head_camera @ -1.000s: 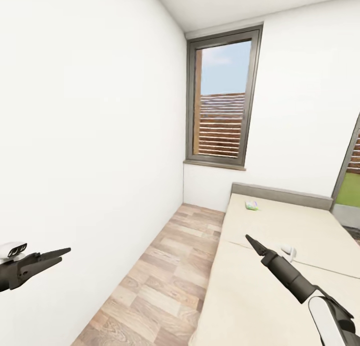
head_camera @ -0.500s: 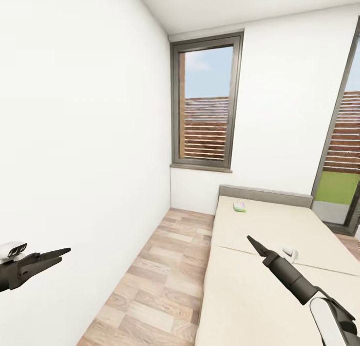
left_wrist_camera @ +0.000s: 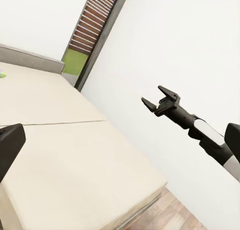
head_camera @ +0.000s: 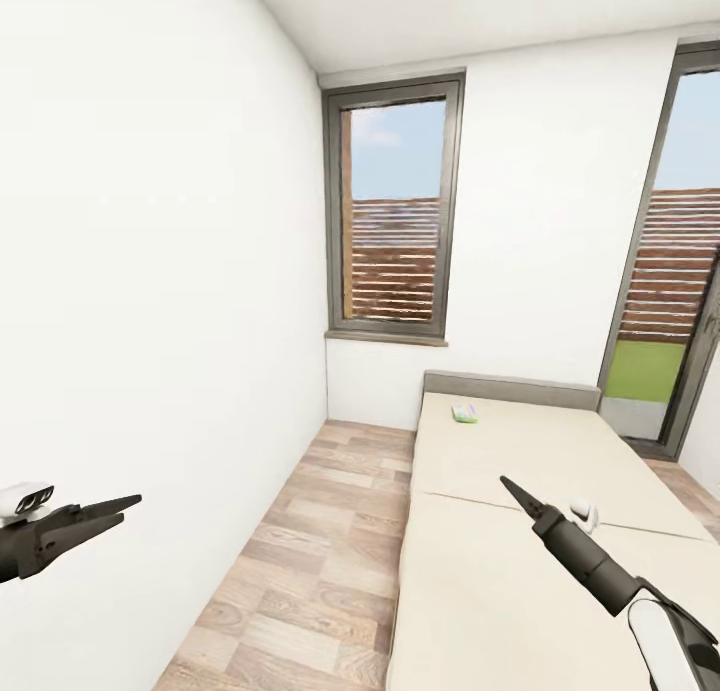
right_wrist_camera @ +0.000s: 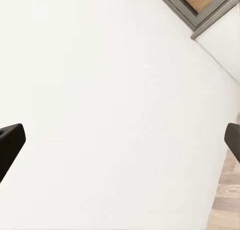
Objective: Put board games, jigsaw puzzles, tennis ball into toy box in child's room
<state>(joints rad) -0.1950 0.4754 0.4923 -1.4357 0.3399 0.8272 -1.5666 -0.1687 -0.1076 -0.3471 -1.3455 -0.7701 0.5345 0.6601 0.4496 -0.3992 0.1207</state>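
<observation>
A plain white wall [head_camera: 150, 271] runs along the left side of the head view and meets a second white wall [head_camera: 540, 221] at the far corner. A tall window [head_camera: 392, 206] with a dark grey frame is set in that far wall, above a narrow grey sill [head_camera: 385, 338]. Through its glass show blue sky and brown horizontal slats. At the right edge stands a glazed door [head_camera: 665, 271] with a dark frame, and beyond it more brown slats and a strip of green lawn [head_camera: 640, 369]. The ceiling [head_camera: 480, 11] is white. The floor [head_camera: 310, 561] is of pale wood planks with grey-brown grain, and lies along the left wall.
</observation>
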